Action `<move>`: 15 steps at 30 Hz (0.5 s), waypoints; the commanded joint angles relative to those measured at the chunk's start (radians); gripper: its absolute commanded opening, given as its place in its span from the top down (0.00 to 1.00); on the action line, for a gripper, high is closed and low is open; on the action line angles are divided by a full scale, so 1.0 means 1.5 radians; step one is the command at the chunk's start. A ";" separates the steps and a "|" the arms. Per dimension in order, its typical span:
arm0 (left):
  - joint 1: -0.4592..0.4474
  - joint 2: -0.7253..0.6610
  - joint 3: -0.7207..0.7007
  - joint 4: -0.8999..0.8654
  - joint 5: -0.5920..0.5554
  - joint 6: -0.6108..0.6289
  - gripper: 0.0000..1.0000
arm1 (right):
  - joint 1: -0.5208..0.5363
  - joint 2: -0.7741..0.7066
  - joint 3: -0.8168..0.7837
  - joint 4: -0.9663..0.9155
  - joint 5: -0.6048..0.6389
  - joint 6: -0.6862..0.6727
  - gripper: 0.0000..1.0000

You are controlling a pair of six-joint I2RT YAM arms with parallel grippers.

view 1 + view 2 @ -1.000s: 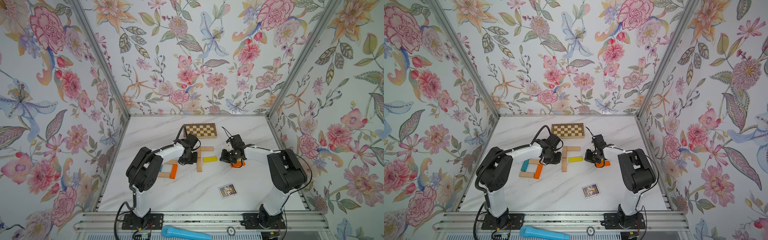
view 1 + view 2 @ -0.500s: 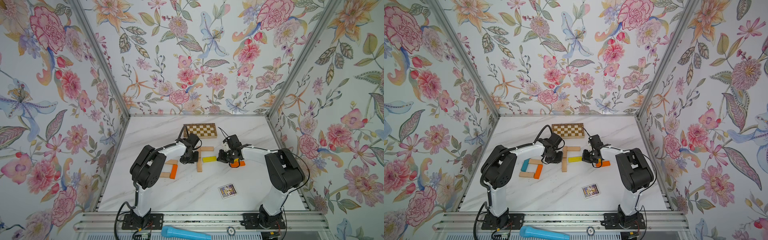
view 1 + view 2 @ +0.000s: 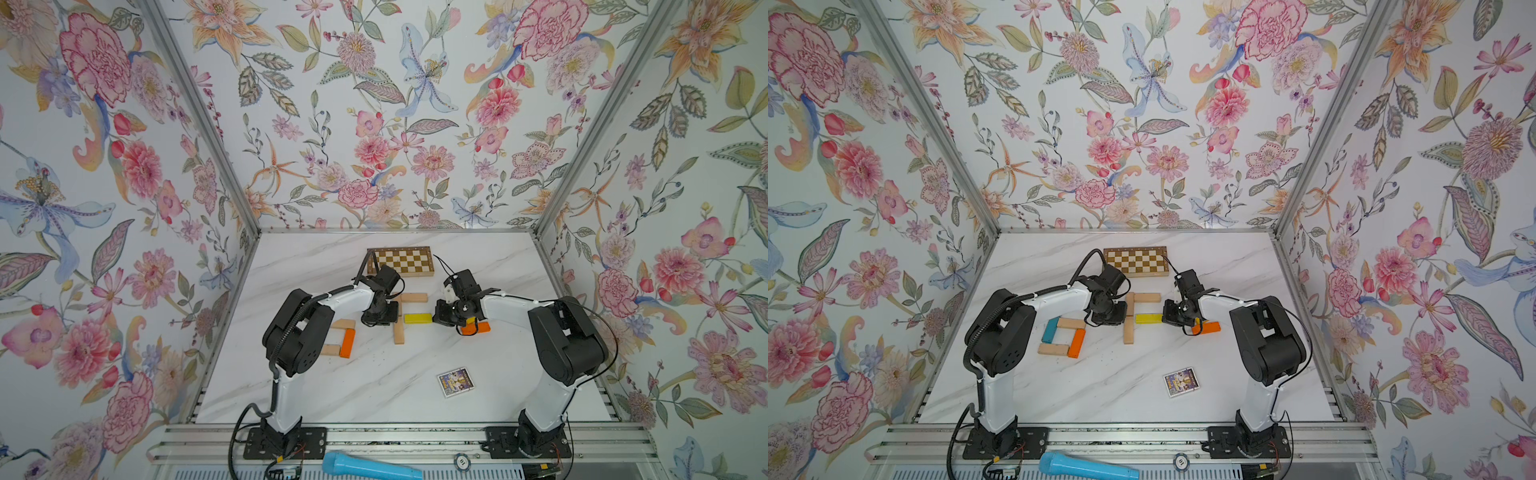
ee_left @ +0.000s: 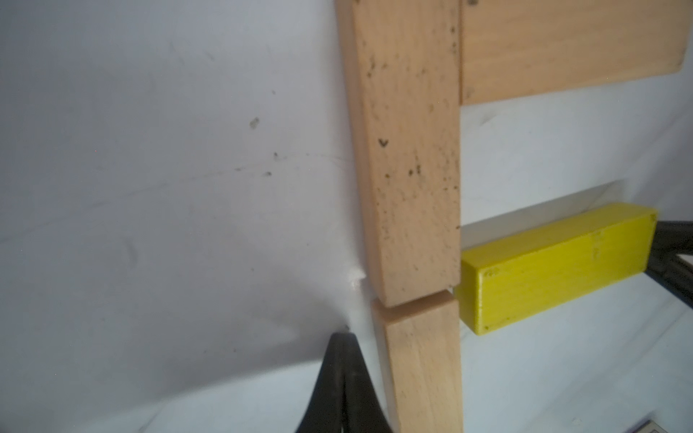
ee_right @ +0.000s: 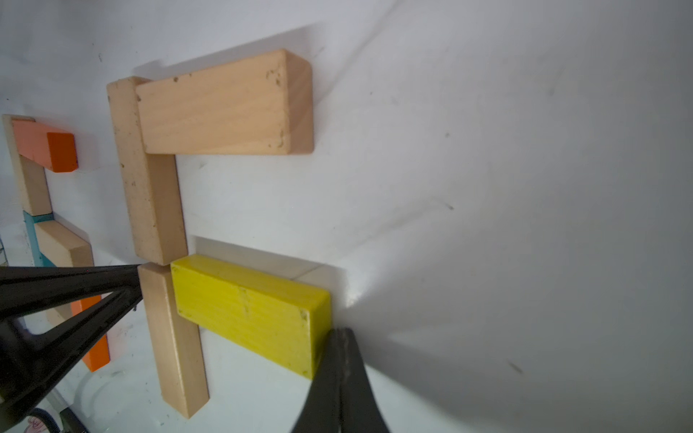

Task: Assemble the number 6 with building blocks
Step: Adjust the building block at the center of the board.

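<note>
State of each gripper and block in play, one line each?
left gripper, shut, tip beside the pale column.
right gripper, shut, tip at the yellow block's free end.
yellow block, flat, butted against the column.
loose orange block, flat, apart from the column.

We find the table [image 3: 374, 399] open toward its front edge, save a small card [image 3: 454, 381] front-right. The checkered board [image 3: 401, 261] bars the back edge's middle; the building blocks [image 3: 399, 332], left arm [image 3: 345, 297] and right arm [image 3: 507, 305] crowd the centre.
</note>
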 commanded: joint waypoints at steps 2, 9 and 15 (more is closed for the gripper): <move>-0.003 0.025 0.012 -0.008 0.006 0.006 0.94 | 0.010 0.018 0.010 -0.021 0.016 -0.011 1.00; -0.003 0.029 0.021 -0.011 0.006 0.007 0.95 | 0.009 0.021 0.013 -0.031 0.024 -0.023 1.00; -0.003 0.029 0.021 -0.013 0.004 0.009 0.95 | -0.011 0.015 0.017 -0.042 0.035 -0.038 1.00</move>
